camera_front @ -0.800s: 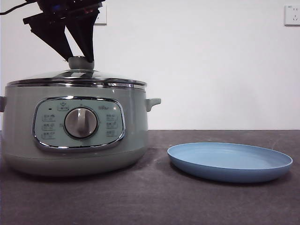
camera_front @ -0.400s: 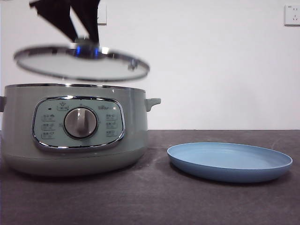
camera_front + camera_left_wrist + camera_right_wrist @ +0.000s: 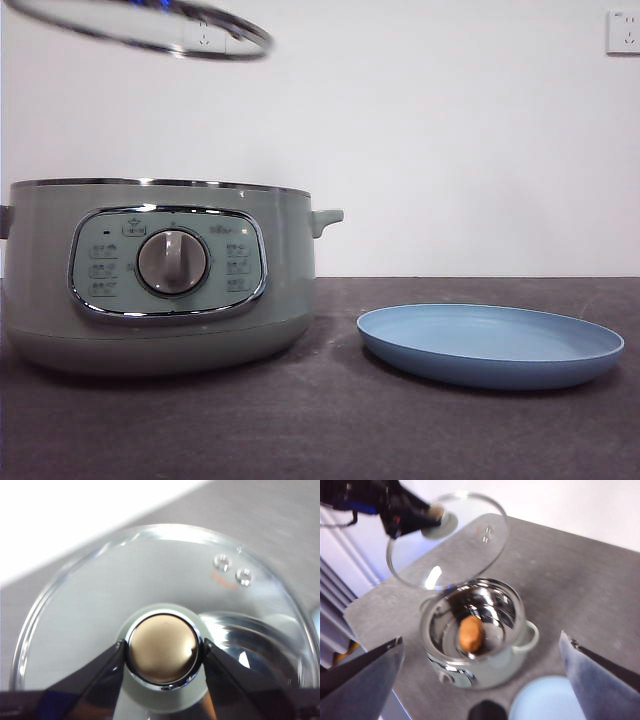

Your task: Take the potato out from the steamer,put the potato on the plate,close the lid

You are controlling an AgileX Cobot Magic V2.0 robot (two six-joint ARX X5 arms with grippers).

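The left end effector (image 3: 162,655) was clenched on the knob of the lid (image 3: 140,25), held high above the open steamer (image 3: 160,275). The potato (image 3: 471,633) lay inside. The right end effector (image 3: 480,680), spread wide, hovered over the pot. Lid-lifting seemed finished; next, probably reaching down for the potato, bound for the plate (image 3: 490,345) nearby on the worktop.

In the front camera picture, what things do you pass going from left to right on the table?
steamer → plate. The lid is in the air above the steamer, so it has no place in the row.
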